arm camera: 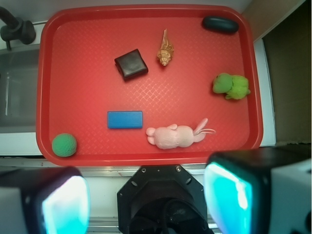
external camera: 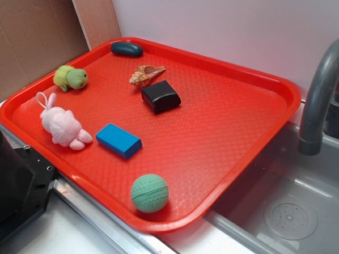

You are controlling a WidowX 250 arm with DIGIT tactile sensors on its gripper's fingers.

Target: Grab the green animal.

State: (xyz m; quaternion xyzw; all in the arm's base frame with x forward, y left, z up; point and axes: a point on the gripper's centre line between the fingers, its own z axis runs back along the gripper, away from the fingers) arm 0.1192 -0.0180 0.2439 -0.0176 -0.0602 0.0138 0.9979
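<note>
The tool (arm camera: 146, 197) hung with its two fingers (arm camera: 229, 195) spread wide and nothing between them, above the counter (arm camera: 102, 171) just outside the near rim of the red tray (arm camera: 146, 158). Nearest that rim lay the pink plush bunny (arm camera: 173, 136), with the blue block (arm camera: 125, 119) just beside it and the teal dimpled ball (arm camera: 64, 145) in the tray's corner. The green animal (arm camera: 231, 86) lay beyond the bunny near the tray's side edge, well apart from the tool.

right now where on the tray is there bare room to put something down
Widest bare patch: the faucet-side half of the red tray, beyond the black block and green ball. Crowded: the opposite side, with green animal, pink bunny and blue block.
</note>
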